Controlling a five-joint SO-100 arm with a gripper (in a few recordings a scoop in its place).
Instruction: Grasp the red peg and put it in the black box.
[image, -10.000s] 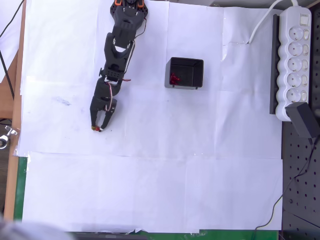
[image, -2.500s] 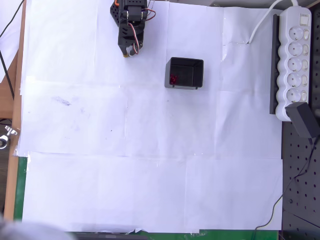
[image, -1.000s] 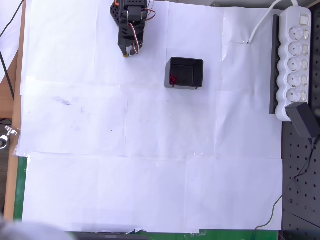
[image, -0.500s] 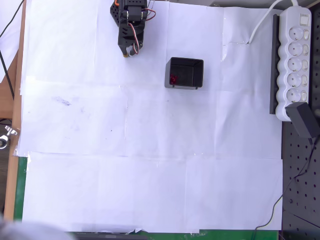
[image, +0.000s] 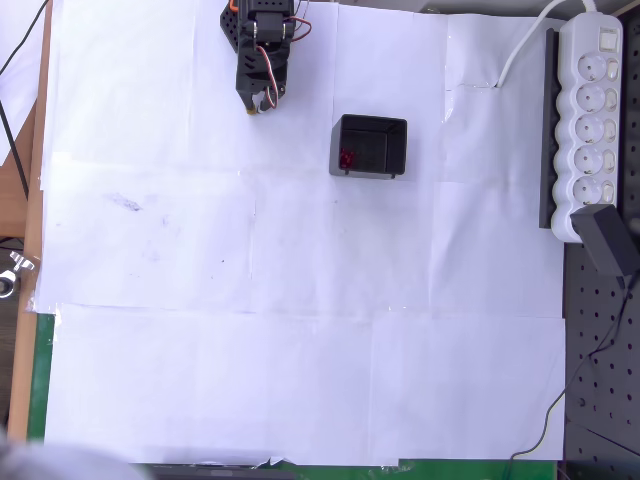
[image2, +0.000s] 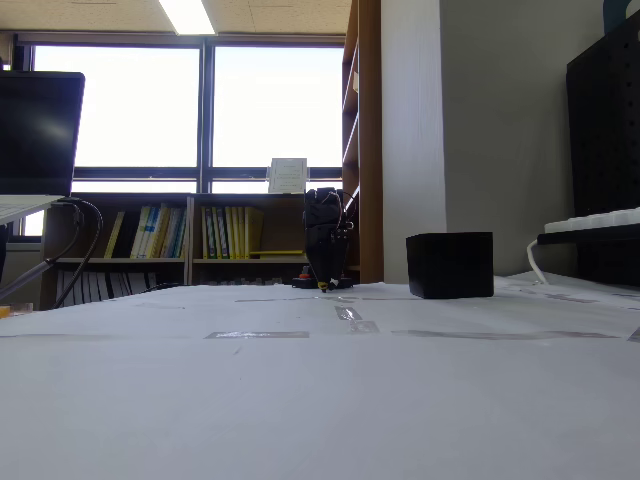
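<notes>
1. We're looking at an office or university lab, by the look of it.
2. Low bookshelves (image2: 200, 235) packed with books run under the wide windows (image2: 200, 105), behind the bench (image2: 320, 400).
3. Ceiling strip light (image2: 185, 15) above those windows.
4. The bench is papered over in white sheets, with a black pegboard (image: 600, 390) and a white power strip (image: 590, 120) along its right edge, seen from overhead.

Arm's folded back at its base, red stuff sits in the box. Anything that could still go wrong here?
1. Red pieces lie in the black box against its left wall; too small to tell whether the peg is among them.
2. The end effector hangs just above the paper; a low swing could snag a taped seam.
3. The box stands loose, so a nudge could shift it.
</notes>
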